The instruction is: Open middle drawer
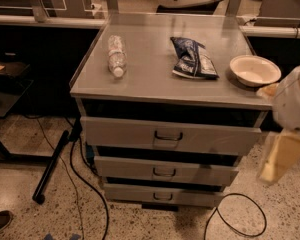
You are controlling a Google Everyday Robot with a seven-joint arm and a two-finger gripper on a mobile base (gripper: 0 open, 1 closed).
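The grey metal cabinet (140,89) has three stacked drawers. The middle drawer (125,168) has a medium-height flat front with a small dark loop handle (164,172) at its centre, and it looks closed. The top drawer (115,133) has the tallest front and the bottom drawer (130,193) the slimmest. My gripper (278,157) hangs at the right edge of the view, below its white wrist. It is beside the cabinet's right front corner, about level with the top and middle drawers. It touches nothing.
On the cabinet top lie a plastic bottle (116,55), a dark blue snack bag (192,58) and a white bowl (254,70). Black cables (85,184) and a black bar (50,166) lie on the floor to the left. A cable loop (235,216) lies at the front right.
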